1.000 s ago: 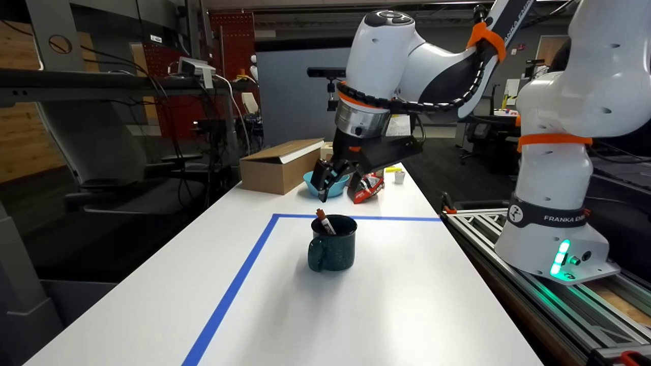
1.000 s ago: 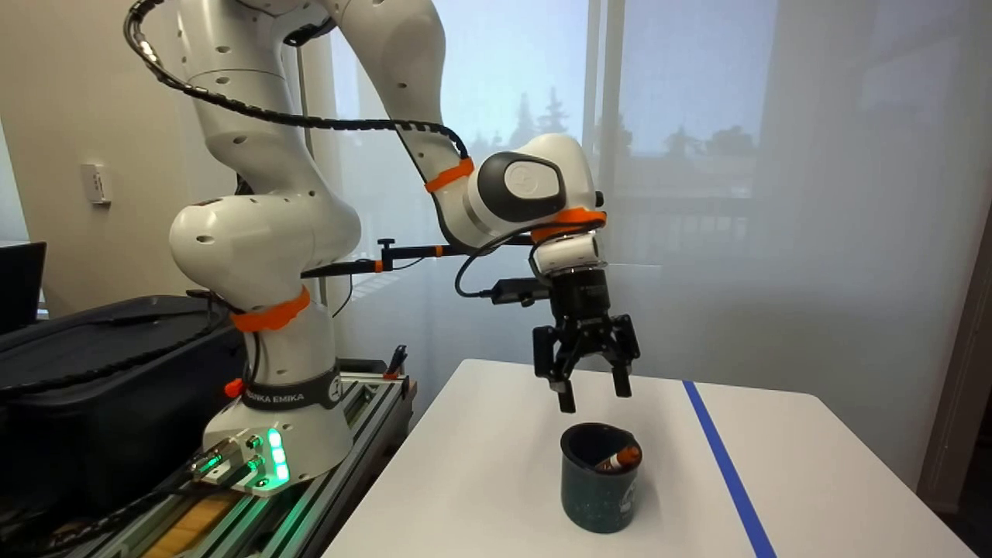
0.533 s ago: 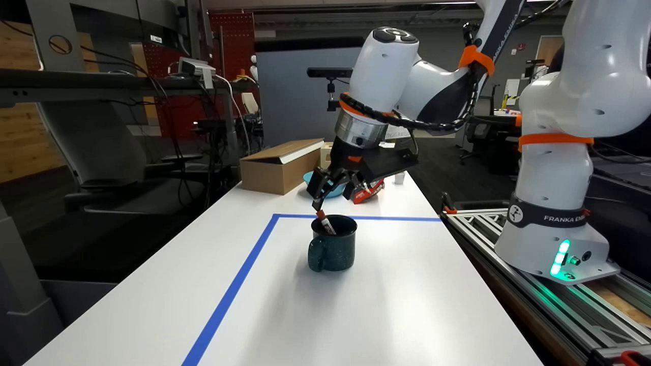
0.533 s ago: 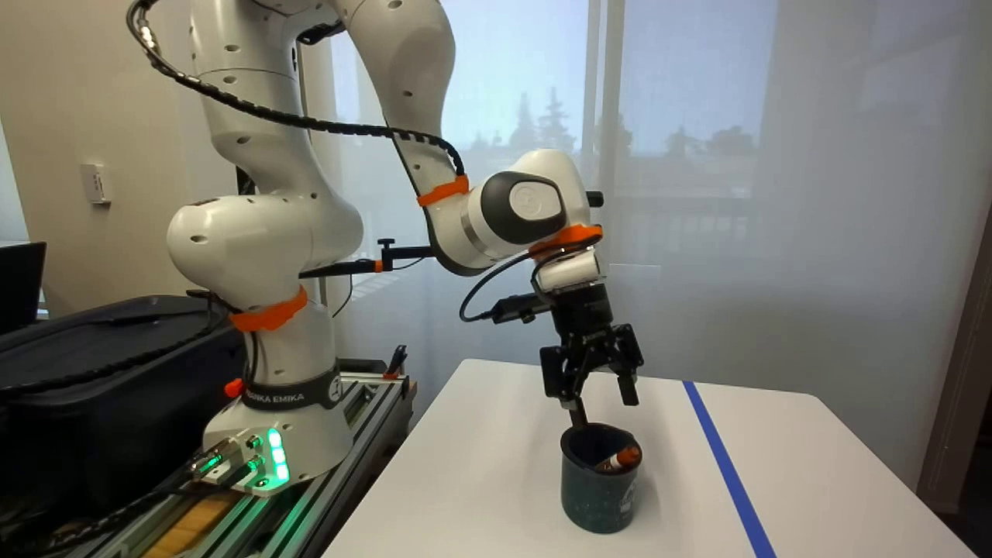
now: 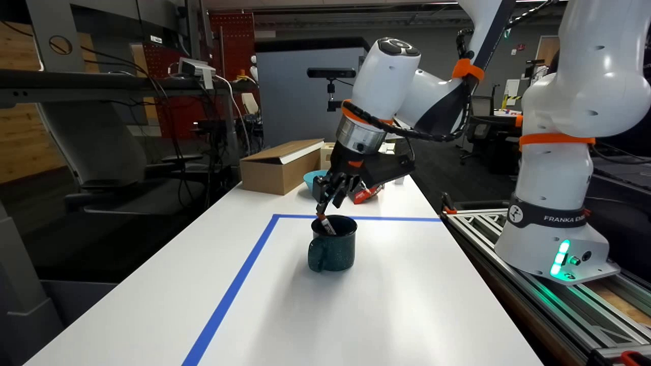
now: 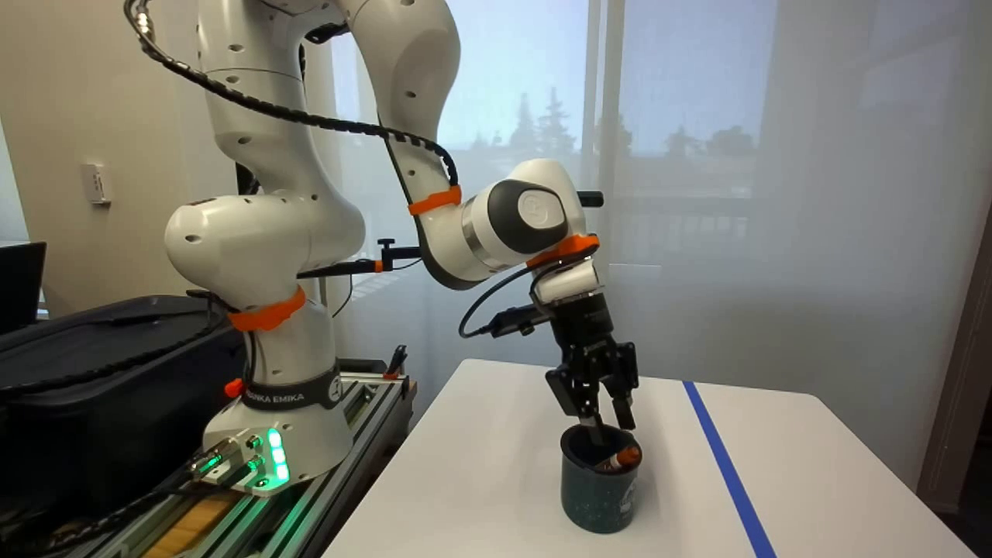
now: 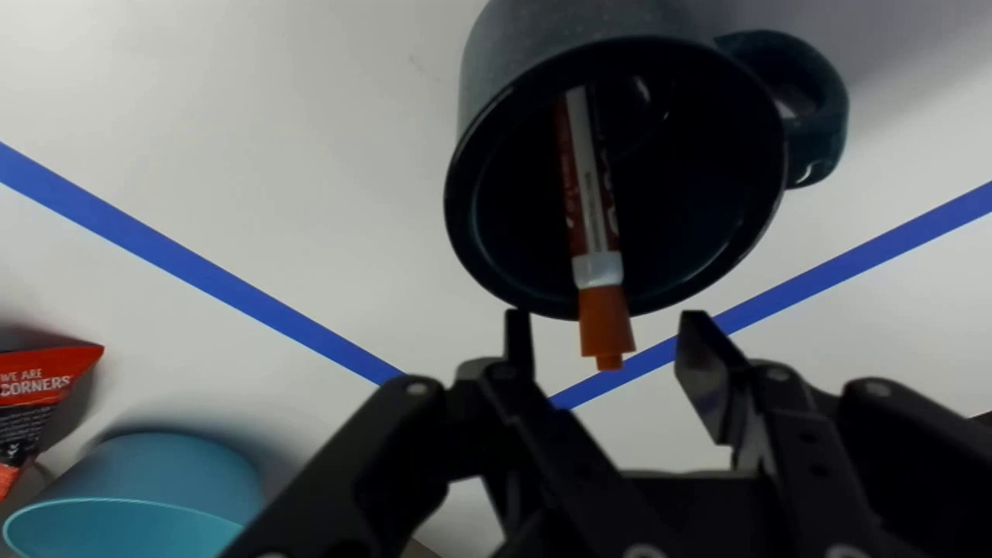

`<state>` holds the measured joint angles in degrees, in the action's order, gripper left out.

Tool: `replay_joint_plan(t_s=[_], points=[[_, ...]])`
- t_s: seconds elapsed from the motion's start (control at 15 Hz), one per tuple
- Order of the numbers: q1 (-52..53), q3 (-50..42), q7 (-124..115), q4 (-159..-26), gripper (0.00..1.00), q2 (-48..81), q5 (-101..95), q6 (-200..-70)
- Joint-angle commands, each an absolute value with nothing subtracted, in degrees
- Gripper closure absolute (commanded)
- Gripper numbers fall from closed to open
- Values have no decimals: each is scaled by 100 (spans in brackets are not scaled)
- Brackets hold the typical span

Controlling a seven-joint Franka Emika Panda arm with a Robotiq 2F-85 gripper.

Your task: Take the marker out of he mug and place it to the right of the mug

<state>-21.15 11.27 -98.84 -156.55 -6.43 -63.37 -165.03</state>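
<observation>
Teal and speckled, the mug (image 6: 597,500) stands upright on the white tabletop (image 6: 449,496), and the marker (image 7: 593,194) is inside it, not yet taken out. The marker leans, I suppose, because it is longer than the mug is deep: its orange cap (image 7: 606,322) reaches out past the rim (image 7: 457,209), where it seems to rest. This is useful, since the cap gives a free part for grasping. The end effector (image 7: 607,333) is spread, with one finger (image 7: 518,341) to each side of the cap in the wrist view (some gap shows on both sides, so nothing is pinched). In both exterior views it is tilted, probably in order to follow the slant of the marker. Next, I judge, the fingers should close on the cap and lift along this slant; a sideways pull could drag the mug.
</observation>
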Motion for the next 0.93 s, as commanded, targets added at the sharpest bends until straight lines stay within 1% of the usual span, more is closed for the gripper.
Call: replay_joint_plan(t_s=[0.0,0.07,0.13,0.27,0.33,0.4,0.47,0.6,0.67,0.8,0.87], points=[[-2220,1146,-10443,-15495,79,-481,-6919,-16641],[-2221,1139,-10530,-15462,86,-442,-7014,-16631],[-2230,1132,-10632,-15428,84,-404,-7121,-16630],[-2247,1121,-10803,-15350,72,-323,-7309,-16607],[-2257,1116,-10888,-15306,69,-277,-7394,-16594],[-2268,1111,-10963,-15269,61,-233,-7476,-16584],[-2277,1107,-11049,-15234,56,-194,-7573,-16578],[-2287,1103,-11187,-15174,49,-101,-7727,-16566],[-2289,1104,-11257,-15150,56,-64,-7799,-16568],[-2275,1104,-11378,-15104,50,22,-7920,-16559],[-2271,1103,-11424,-15087,50,66,-7968,-16555]])
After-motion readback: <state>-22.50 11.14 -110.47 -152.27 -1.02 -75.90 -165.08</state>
